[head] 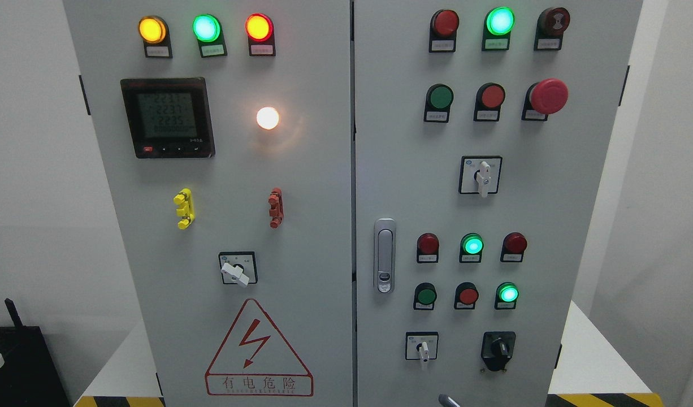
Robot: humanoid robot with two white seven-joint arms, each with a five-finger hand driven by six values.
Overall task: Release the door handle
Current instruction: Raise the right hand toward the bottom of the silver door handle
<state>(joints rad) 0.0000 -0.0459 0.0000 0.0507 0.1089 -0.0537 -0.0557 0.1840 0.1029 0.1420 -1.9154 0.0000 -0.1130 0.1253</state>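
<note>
The grey cabinet has two shut doors meeting at a centre seam (353, 226). The silver door handle (384, 255) sits flush and upright on the left edge of the right door, with nothing touching it. A small grey tip of a hand (448, 401) pokes up at the bottom edge, well below and to the right of the handle. Too little of it shows to tell which arm it belongs to.
The right door carries lit green lamps (472, 245), red buttons, a red emergency stop (548, 96) and rotary switches (482, 176). The left door holds a meter (167, 117), a lit white lamp (267, 117) and a warning triangle (258, 350). White walls flank the cabinet.
</note>
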